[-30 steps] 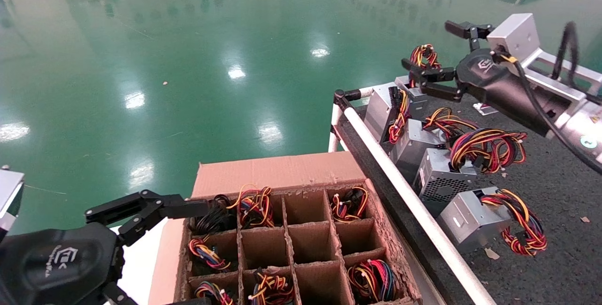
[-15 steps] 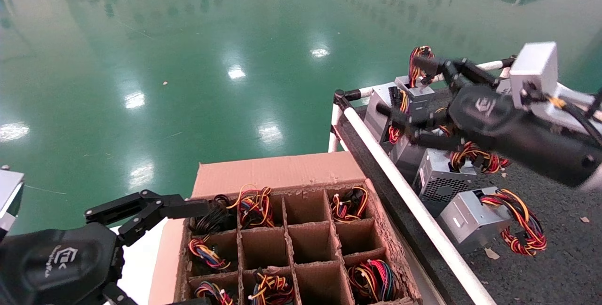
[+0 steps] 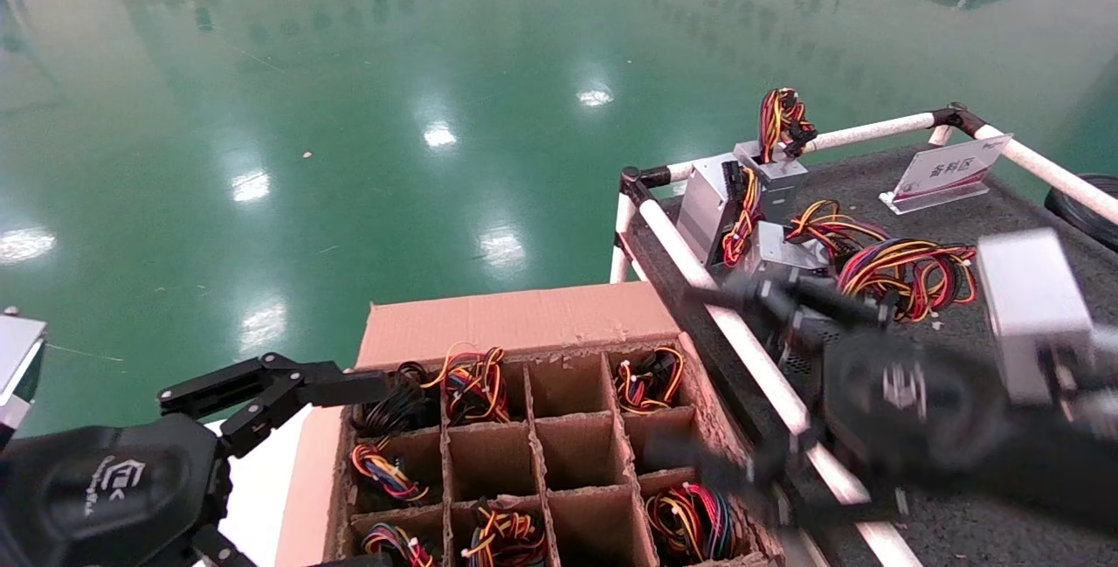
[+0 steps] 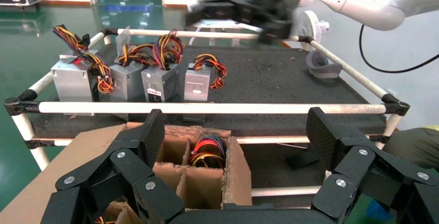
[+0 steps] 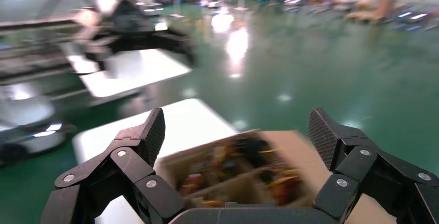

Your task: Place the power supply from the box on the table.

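The brown cardboard box with its grid of cells stands beside the table. Several cells hold power supplies, of which only the wire bundles show. My right gripper is blurred over the white rail at the box's right edge, open and empty. In the right wrist view its jaws stand wide apart above the blurred box. My left gripper is open and empty at the box's left side. In the left wrist view it frames a corner cell with a wire bundle.
Several grey power supplies with looped wires stand in a row on the table behind the white rail. A white sign card stands further back. Green floor surrounds the box and table.
My right arm has swung from the far end of the table down and toward the box, its gripper staying open and empty. The left arm has not moved.
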